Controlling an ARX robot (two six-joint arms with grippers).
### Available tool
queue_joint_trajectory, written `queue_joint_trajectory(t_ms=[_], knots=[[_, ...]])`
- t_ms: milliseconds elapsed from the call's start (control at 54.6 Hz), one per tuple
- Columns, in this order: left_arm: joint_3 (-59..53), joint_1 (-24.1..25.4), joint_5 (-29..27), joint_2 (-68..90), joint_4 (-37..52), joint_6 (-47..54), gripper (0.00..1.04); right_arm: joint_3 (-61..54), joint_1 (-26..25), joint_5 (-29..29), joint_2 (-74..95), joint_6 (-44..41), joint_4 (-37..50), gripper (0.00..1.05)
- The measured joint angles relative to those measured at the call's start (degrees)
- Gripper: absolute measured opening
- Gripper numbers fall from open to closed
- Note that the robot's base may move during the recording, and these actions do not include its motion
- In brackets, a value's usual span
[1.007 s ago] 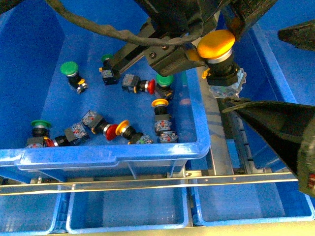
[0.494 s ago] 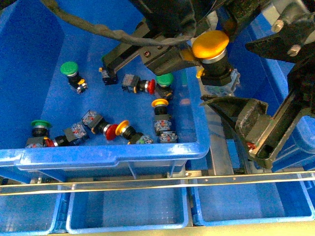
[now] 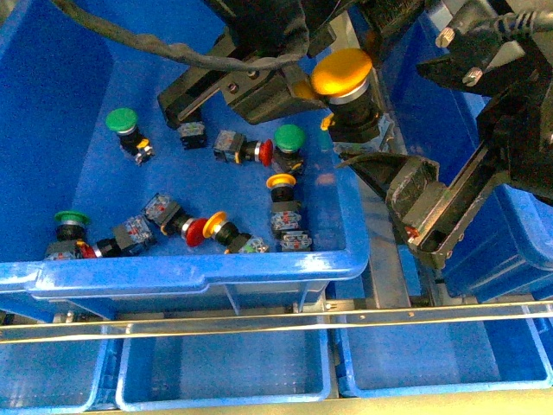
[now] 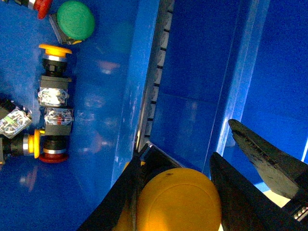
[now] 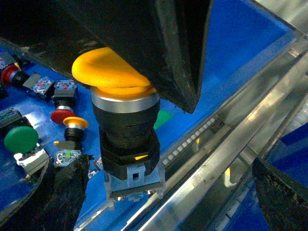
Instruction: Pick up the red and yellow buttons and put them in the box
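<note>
**Yellow button held aloft at the crate wall**

The left claw [image 3: 333, 85] is pinching the cap of a big yellow button [image 3: 343, 71]. Its fingers [image 4: 126, 192] press in on either side of the orange-yellow dome. The switch hangs cap up, with its black body and grey contact block [image 5: 134, 180] below, clear of everything beneath it. It hangs over the seam between the two big containers, where the wall of the crate [image 3: 199, 272] meets the metal rail [image 5: 226, 159]. The box [image 4: 202, 86] lies just past that rail, on the right claw's side.

The right claw [image 3: 380, 117] is spread wide and carries nothing. One finger [image 3: 406, 194] reaches in just under the held switch and the other [image 3: 475, 52] stands up beside it. I can't tell whether the lower one touches the contact block.

Loose switches lie scattered on the crate floor, below the left claw and away from the right claw. A red button [image 3: 265, 152] lies on its side just beside one of the green switches [image 3: 289, 137]. A smaller yellow button [image 3: 279, 181] lies close under the claw with its block trailing towards the robot. Further from the claw, a second red button [image 3: 196, 229] and a third yellow button [image 3: 216, 223] lie touching, cap against cap. Two more green caps sit well off towards the far side of the crate.

Shallow trays [image 3: 225, 372] line up beyond the crate's rim, well away from both claws.
</note>
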Motion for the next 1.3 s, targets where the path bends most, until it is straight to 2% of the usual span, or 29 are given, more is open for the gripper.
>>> queue_joint_trajectory(t_ms=[732,1300], knots=[[1.3,0.3,0.9,0.0,-1.4,-0.8,0.34,-5.1,5.5,7.0,0.9,7.5,9.4,0.99],[1.4,1.1,0.4,0.0,-1.6,-1.7,0.34,-1.9,5.0,9.5,5.6,8.4,12.6,0.99]])
